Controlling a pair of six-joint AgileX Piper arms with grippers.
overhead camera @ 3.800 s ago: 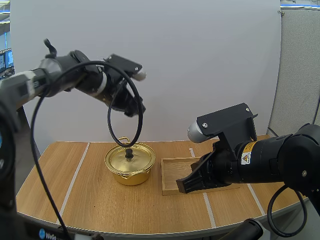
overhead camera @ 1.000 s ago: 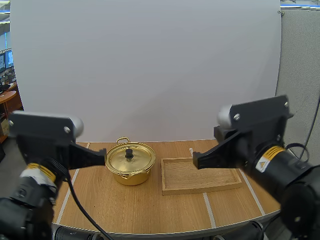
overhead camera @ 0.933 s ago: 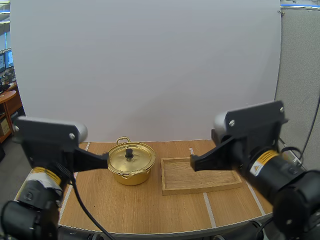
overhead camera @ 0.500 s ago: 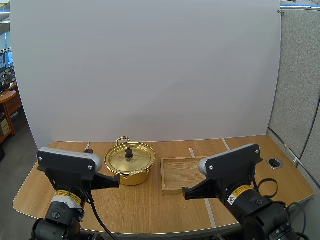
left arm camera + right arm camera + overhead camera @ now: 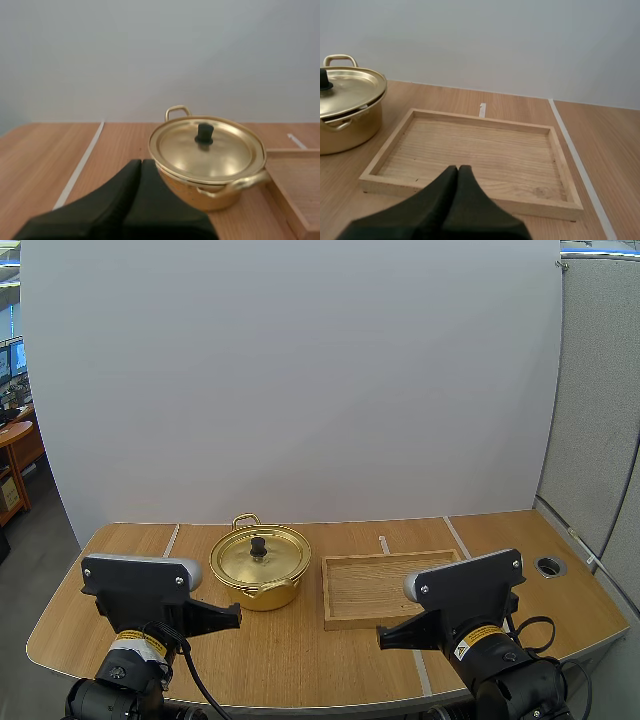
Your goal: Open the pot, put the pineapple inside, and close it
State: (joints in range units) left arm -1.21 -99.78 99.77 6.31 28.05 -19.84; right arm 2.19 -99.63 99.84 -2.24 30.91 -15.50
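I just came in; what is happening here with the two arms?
Nothing is being handled right now. The left tool, shut on nothing, sits low at the near edge of the wooden table and points at the shiny golden metal pot, whose round golden lid with a black knob is on. The right tool, shut on nothing, points at the shallow rectangular wooden tray, which stands beside the pot and holds nothing. Whether anything is inside the pot cannot be seen.
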